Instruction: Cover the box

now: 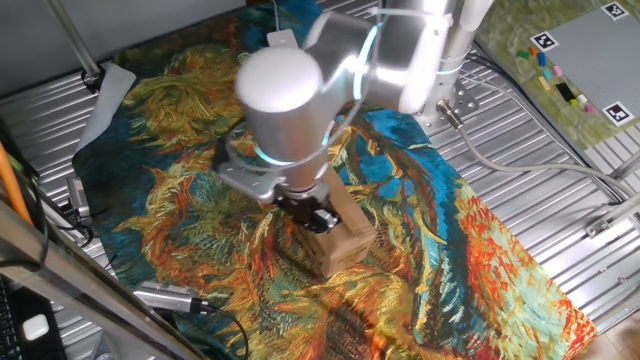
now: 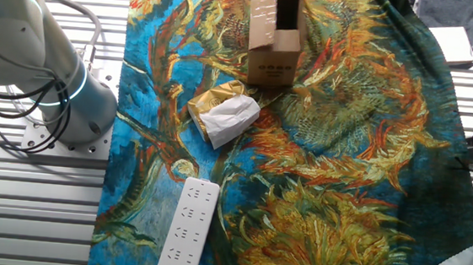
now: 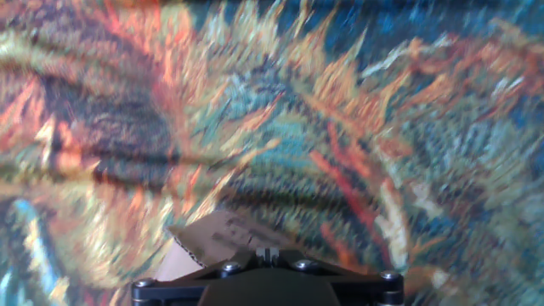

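You won't find a word or number here that can be read. The box point(image 2: 274, 36) carries small dark printed marks on its side, too small to make out. At the far corner, black-and-white square marker tags point(image 1: 543, 43) sit on a board point(image 1: 575, 70).

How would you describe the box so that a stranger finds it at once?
Look at the colourful sunflower-patterned cloth covering the table. Directly under the gripper stands a small brown cardboard box. Unlike the crumpled white paper nearby, it is rectangular and plain brown.
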You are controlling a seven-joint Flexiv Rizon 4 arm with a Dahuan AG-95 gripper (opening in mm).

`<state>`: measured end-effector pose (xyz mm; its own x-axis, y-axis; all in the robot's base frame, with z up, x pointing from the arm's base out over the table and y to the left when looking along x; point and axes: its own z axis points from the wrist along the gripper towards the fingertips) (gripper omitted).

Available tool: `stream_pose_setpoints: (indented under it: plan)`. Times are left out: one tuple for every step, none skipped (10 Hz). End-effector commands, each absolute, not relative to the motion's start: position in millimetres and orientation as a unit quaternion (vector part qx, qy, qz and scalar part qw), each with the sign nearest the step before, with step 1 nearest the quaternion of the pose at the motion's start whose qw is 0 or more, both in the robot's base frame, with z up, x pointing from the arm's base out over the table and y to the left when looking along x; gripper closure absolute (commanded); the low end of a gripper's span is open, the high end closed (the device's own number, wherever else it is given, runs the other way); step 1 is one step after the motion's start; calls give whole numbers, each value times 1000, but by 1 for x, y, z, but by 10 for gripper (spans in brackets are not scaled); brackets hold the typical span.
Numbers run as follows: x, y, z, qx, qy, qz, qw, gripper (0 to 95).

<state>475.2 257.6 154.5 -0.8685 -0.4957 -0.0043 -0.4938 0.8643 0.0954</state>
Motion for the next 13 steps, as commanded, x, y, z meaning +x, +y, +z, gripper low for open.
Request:
stream_pose_setpoints:
  plan:
    - [467,259,150,255,-966,-47,9,950]
    - [465,260,148,255,-966,-48,9,950]
    - [465,260,148,256,-965,-48,8,950]
    - [464,260,149,256,-966,-48,9,950]
    - [462,259,150,258,-965,-49,12,950]
    - [460,258,151,260,-964,-50,18,950]
    - [456,257,154,261,-964,-54,24,950]
    - [454,256,155,260,-964,-58,26,950]
    - [453,258,156,257,-964,-63,26,950]
    - [452,258,156,253,-965,-67,26,950]
    - [452,258,156,249,-965,-71,26,950]
    - [449,259,154,236,-968,-81,23,950]
    - [447,261,152,233,-969,-82,22,950]
